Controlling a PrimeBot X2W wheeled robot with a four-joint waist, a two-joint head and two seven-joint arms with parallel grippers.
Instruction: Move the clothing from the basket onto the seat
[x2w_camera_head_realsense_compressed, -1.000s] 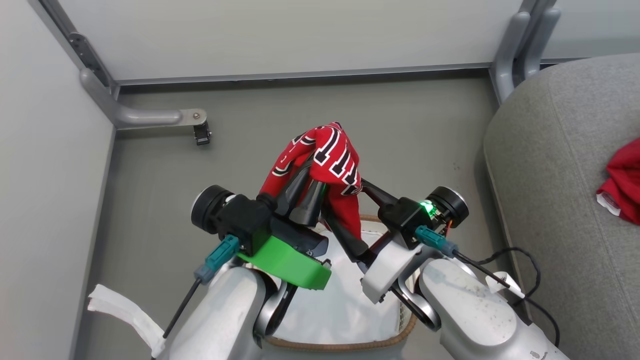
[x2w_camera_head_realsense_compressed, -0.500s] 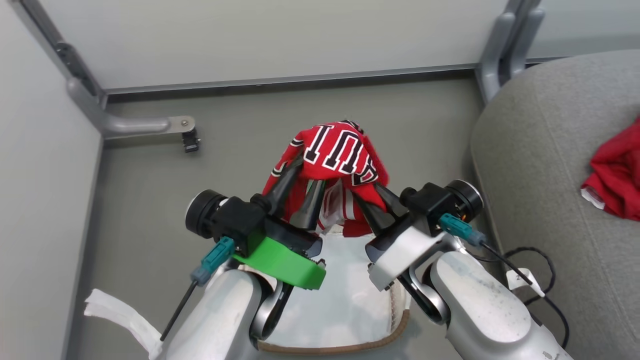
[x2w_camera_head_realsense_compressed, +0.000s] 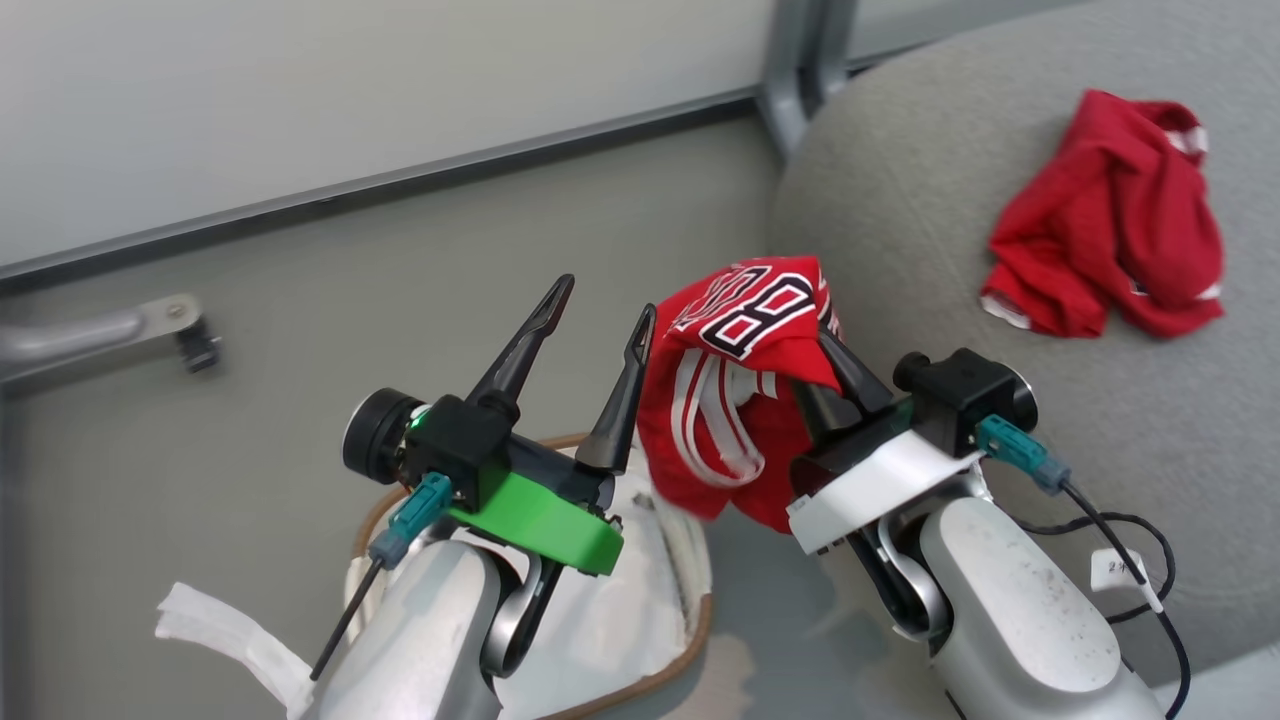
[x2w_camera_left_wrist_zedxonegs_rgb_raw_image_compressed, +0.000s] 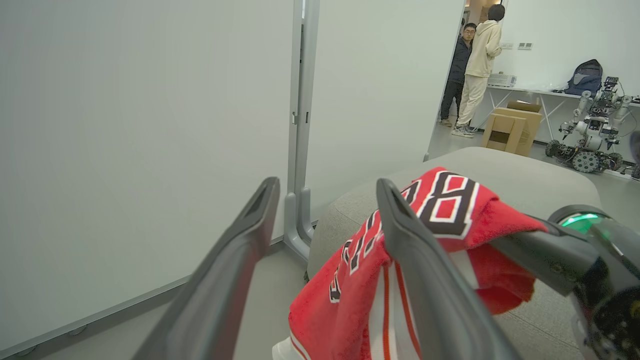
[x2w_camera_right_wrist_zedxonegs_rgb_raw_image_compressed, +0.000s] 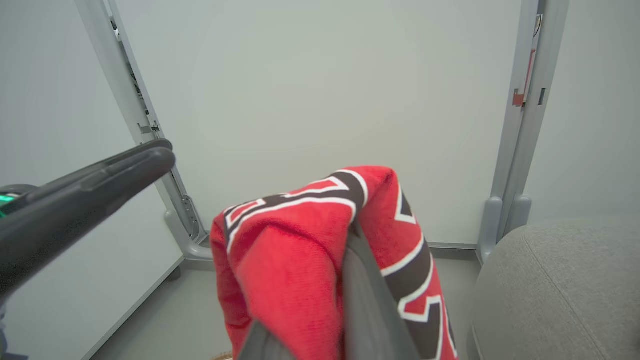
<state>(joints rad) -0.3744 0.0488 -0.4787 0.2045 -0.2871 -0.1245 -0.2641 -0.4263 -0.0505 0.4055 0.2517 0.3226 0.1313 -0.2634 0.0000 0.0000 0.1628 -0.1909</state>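
1. Grey floor (x2w_camera_head_realsense_compressed: 300, 300) and pale wall panels (x2w_camera_head_realsense_compressed: 300, 100) frame the scene. A grey metal post (x2w_camera_head_realsense_compressed: 795, 70) stands beyond the right claw (x2w_camera_head_realsense_compressed: 825, 365).
2. That right claw is pinched narrow on a red basketball garment (x2w_camera_head_realsense_compressed: 745, 330) with white stripes and black-and-white lettering. The cloth drapes over the claw's fingers and hangs in the air, off the floor.
3. Just to the garment's left, the left claw (x2w_camera_head_realsense_compressed: 607, 296) stands spread wide and grips nothing. Whether its nearer finger brushes the cloth cannot be told.
4. Below the left claw, back toward the robot, sits a white laundry basket with a brown woven rim (x2w_camera_head_realsense_compressed: 700, 620), with a white liner (x2w_camera_head_realsense_compressed: 600, 620) showing inside.
5. To the right of the right claw and beyond it lies the large grey upholstered seat cushion (x2w_camera_head_realsense_compressed: 950, 200). A second crumpled red garment (x2w_camera_head_realsense_compressed: 1110, 220) rests on it, well apart from the claw.
6. The step in hand looks like the carry: the held garment is clear of the basket but short of the seat.
7. The next move likely calls for swinging the right claw rightward over the cushion's rounded edge. The hanging hem needs height enough not to drag before the claw opens.
8. Bare cushion between that edge and the lying garment offers landing room. The post at the cushion's far corner and the black cable (x2w_camera_head_realsense_compressed: 1130, 540) beside the right forearm are the likely snags.
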